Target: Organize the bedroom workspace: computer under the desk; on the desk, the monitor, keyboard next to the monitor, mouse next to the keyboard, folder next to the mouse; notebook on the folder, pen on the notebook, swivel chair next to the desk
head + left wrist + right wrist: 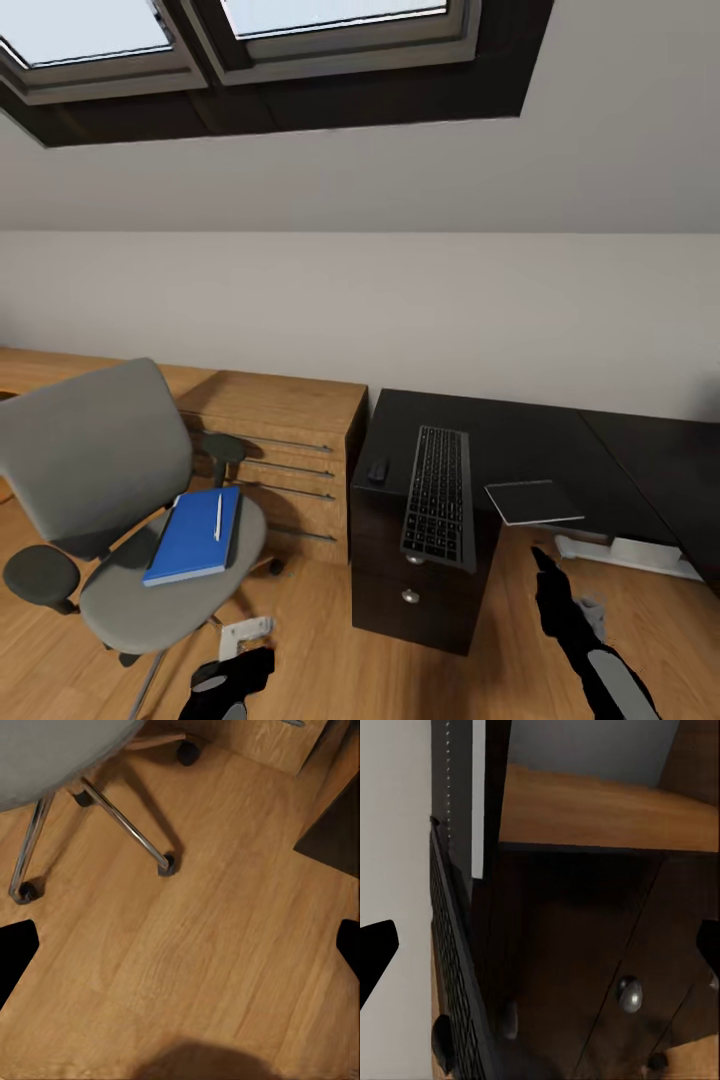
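Observation:
The grey swivel chair (95,470) stands left of the black desk (540,440). On its seat lies the blue folder (190,540), with the white pen (218,515) on top. The keyboard (438,495) lies lengthwise on the desk's drawer end, its near end overhanging the front. The small black mouse (377,470) sits to its left. Right of it the dark-grey notebook (533,501) juts over the desk edge. My left gripper (235,672) hangs low and open over the floor by the chair's chrome base (124,825). My right gripper (545,575) is open in front of the drawer unit, near the keyboard's edge (450,967).
A light wooden dresser (290,440) with bar handles runs along the wall behind the chair. The desk's drawers carry round silver knobs (630,994). White desk feet (625,552) rest on the wood floor (210,945) under the desk's right wing. Skylights (330,15) are above.

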Controlling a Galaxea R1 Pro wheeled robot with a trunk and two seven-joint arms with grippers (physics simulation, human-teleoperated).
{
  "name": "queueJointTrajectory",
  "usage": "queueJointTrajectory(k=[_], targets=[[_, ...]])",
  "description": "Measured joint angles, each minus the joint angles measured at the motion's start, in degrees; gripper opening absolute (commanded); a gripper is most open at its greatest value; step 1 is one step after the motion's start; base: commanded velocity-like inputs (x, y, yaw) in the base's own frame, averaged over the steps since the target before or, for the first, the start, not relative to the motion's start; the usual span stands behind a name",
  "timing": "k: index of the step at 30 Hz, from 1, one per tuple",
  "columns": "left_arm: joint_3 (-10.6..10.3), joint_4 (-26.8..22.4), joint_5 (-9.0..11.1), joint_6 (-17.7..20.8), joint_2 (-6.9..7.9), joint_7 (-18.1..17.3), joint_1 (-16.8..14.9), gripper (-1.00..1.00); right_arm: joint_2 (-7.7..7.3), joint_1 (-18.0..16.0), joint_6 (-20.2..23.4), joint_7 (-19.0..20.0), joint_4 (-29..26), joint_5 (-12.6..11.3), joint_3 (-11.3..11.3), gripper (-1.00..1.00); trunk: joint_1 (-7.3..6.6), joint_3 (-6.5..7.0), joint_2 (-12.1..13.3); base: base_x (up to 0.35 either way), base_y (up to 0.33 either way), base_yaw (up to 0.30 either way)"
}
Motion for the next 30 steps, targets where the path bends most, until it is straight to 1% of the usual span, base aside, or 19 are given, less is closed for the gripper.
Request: queueJointTrajectory(k=[1, 2, 3, 6, 8, 9, 12, 13, 16, 17, 19, 20, 24, 30], targets=[[-0.01, 1.25, -0.02, -0.01, 0.02, 0.00, 0.00, 1.00, 0.02, 0.00, -0.51, 0.00, 1.18, 1.47, 0.12, 1.00, -0.22, 0.18, 0.40, 0.000, 0.000, 0.000], [-0.02, 6.67, 0.16, -0.02, 0.10, -0.06, 0.02, 1.00, 0.03, 0.00, -4.40, -0.02, 7.12, 10.67, 0.41, 1.00, -0.44, 0.35, 0.80, 0.000, 0.000, 0.000], [-0.07, 8.32, 0.08, -0.08, 0.10, -0.07, 0.00, 1.00, 0.05, 0.00, -5.49, -0.03, 9.12, 13.05, 0.41, 1.00, -0.66, 0.54, 1.20, 0.000, 0.000, 0.000], [-0.15, 11.64, 0.12, -0.57, 0.04, -0.19, -0.01, 1.00, 0.13, 0.00, -8.98, -0.10, 13.27, 18.74, 0.37, 1.00, -1.32, 1.08, 2.41, 0.000, 0.000, 0.000], [-0.22, 13.76, 0.17, -1.54, -0.06, -0.49, -0.01, 1.00, 0.23, 0.01, -11.79, -0.17, 16.20, 21.91, 0.44, 1.00, -1.76, 1.44, 3.21, 0.000, 0.000, 0.000], [-0.28, 15.89, 0.18, -3.14, -0.15, -1.10, 0.00, 1.00, 0.34, 0.02, -14.80, -0.24, 19.18, 24.40, 0.51, 1.00, -1.98, 1.61, 3.61, 0.000, 0.000, 0.000], [-0.35, 19.54, 0.14, -6.52, -0.24, -2.87, -0.01, 1.00, 0.77, 0.01, -19.71, -0.29, 23.72, 27.18, 0.62, 1.00, -2.64, 2.16, 4.81, 0.000, 0.000, 0.000], [-0.39, 24.61, 0.16, -11.84, -0.29, -6.97, 0.01, 1.00, 1.68, 0.05, -25.98, -0.34, 28.49, 28.83, 0.55, 1.00, -2.85, 2.32, 5.21, 0.000, 0.000, 0.000], [-0.34, 29.32, 0.14, -16.33, -0.32, -11.06, -0.01, 1.00, 2.33, 0.01, -30.61, -0.35, 31.70, 29.56, 0.54, 1.00, -3.52, 2.88, 6.42, 0.000, 0.000, 0.000], [-0.23, 31.78, 0.10, -19.11, -0.33, -13.42, -0.01, 1.00, 2.57, 0.01, -33.31, -0.37, 33.18, 29.80, 0.51, 1.00, -3.74, 3.05, 6.82, 0.000, 0.000, 0.000], [-0.17, 33.50, -0.08, -21.56, -0.32, -15.23, -0.02, 1.00, 2.73, 0.01, -35.81, -0.41, 34.52, 29.98, 0.50, 1.00, -4.18, 3.42, 7.62, 0.000, 0.000, 0.000], [-0.03, 35.29, -0.12, -24.97, -0.31, -17.05, -0.01, 1.00, 2.85, 0.01, -39.37, -0.43, 36.94, 30.09, 0.47, 1.00, -4.39, 3.59, 8.02, 0.000, 0.000, 0.000], [0.02, 36.13, -0.08, -26.73, -0.36, -17.90, -0.02, 1.00, 2.89, 0.00, -41.34, -0.42, 38.96, 30.12, 0.70, 1.00, -5.27, 4.32, 9.62, 0.000, 0.000, 0.000], [-0.08, 36.63, -0.04, -27.67, -0.54, -18.41, -0.02, 1.00, 2.97, 0.00, -42.39, -0.40, 40.16, 30.01, 0.97, 1.00, -6.59, 5.39, 12.03, 0.000, 0.000, 0.000]])
